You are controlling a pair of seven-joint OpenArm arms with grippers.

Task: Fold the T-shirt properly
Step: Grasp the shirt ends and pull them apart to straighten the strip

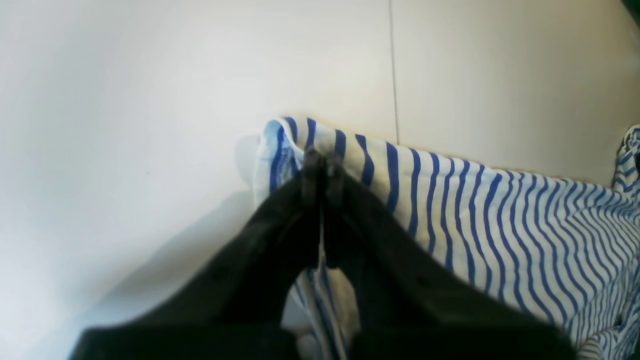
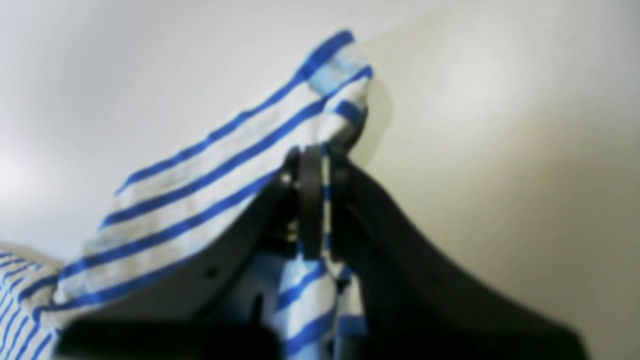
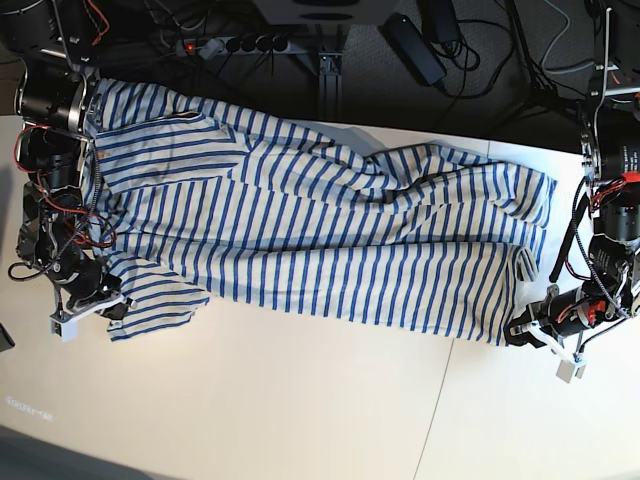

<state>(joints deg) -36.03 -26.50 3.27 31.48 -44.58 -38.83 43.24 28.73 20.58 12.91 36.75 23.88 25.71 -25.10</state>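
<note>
The T-shirt (image 3: 320, 230), cream-white with thin blue stripes, lies spread across the white table. My left gripper (image 3: 518, 330) is at the shirt's right front corner. In the left wrist view the gripper (image 1: 321, 162) is shut on a fold of the striped cloth (image 1: 450, 210). My right gripper (image 3: 118, 310) is at the left front corner, by the sleeve. In the right wrist view the gripper (image 2: 322, 165) is shut on a raised corner of the shirt (image 2: 225, 175), with cloth hanging between the fingers.
The white table (image 3: 300, 400) has a seam (image 3: 432, 420) running to the front on my left gripper's side of the middle. Beyond the table's back edge are a power strip (image 3: 235, 45), cables and dark floor. The arm bodies stand at both table ends.
</note>
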